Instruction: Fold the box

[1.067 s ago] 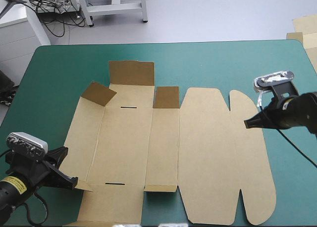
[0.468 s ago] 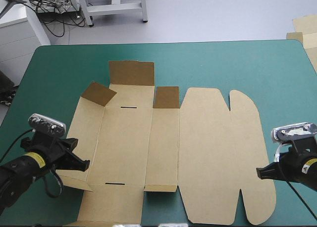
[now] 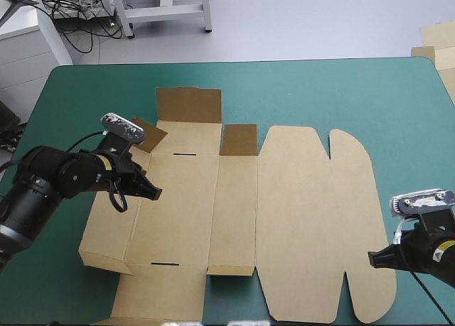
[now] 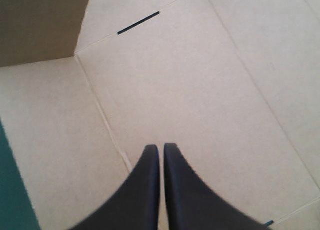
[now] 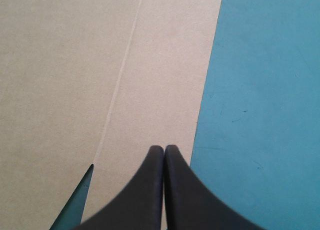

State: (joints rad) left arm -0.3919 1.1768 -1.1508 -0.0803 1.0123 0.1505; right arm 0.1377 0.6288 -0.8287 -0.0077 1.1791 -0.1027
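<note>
Box (image 3: 298, 219) mostly flat, mid-desk (image 3: 320, 91); left wall seems slightly lifted. Left hand (image 3: 152, 193) closed, empty, over left crease. Right hand (image 3: 372, 258) closed, empty, at right edge. Step: wall-raising, early. Next, probably: pin crease, lift wall.

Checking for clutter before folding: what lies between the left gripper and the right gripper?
Only the box, its flat panels bare. The high view shows the left gripper over its left part, the right gripper at its right edge.

Black fin-fingered pincer (image 4: 161, 146), fingers pressed together in a pointed arch over the flat brown cardboard box (image 4: 200, 89), tips beside a crease, thin dark slot (image 4: 138, 22) ahead, raised darker brown flap (image 4: 40, 24) beyond, strip of teal-green worktop cover (image 4: 12, 190) alongside
</note>
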